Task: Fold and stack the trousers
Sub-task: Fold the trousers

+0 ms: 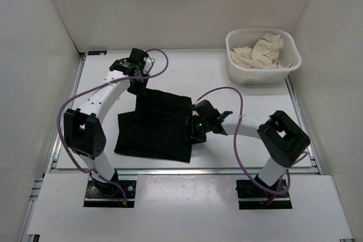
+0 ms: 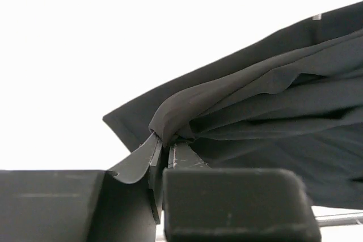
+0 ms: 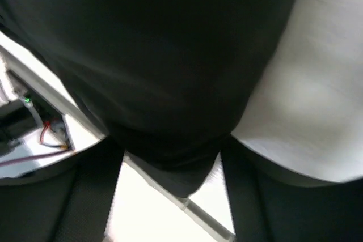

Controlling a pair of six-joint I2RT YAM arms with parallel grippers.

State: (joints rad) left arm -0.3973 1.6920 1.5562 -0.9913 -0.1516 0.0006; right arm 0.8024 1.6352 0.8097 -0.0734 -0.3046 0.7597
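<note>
The black trousers point(image 1: 156, 126) lie in an uneven shape on the left half of the table, one part held up by my left gripper. My left gripper point(image 1: 138, 87) is at their far left corner, shut on a bunched fold of the cloth. In the left wrist view the gripper point(image 2: 164, 147) pinches that fold, and the trousers point(image 2: 272, 111) drape away to the right. My right gripper point(image 1: 193, 131) is at the trousers' right edge. In the right wrist view it point(image 3: 170, 165) stands open, fingers point(image 3: 91, 196) wide apart, with a hanging edge of the trousers point(image 3: 170, 55) between them.
A white basket point(image 1: 255, 76) holding beige cloth point(image 1: 264, 52) stands at the back right of the table. White walls close in the left, back and right sides. The right arm's purple cable point(image 1: 232, 92) loops over the table by the trousers.
</note>
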